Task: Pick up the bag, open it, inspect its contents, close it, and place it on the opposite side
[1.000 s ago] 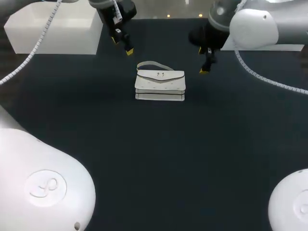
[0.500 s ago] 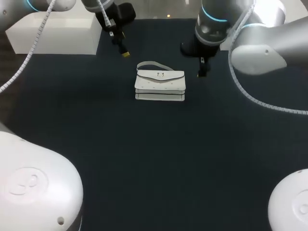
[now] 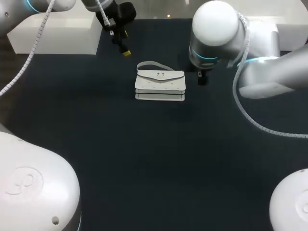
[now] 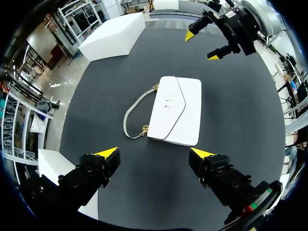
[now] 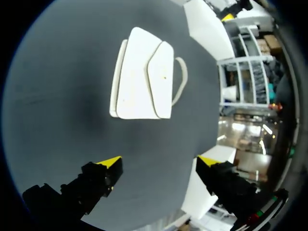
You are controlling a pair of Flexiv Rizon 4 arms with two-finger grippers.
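On the dark bench (image 3: 144, 159) the white bag (image 3: 160, 84) lies flat and closed between our left end effector (image 4: 155, 153) and right end effector (image 5: 159, 160), both empty with fingers apart, so we risk shoving it sideways or snagging its loose strap (image 4: 132, 113) instead of gripping.

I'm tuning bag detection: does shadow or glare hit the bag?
Head view: bag evenly lit, no glare. Right wrist view: a soft shadow darkens the table beside the bag, not on it. Left wrist view: bag bright, unshadowed.
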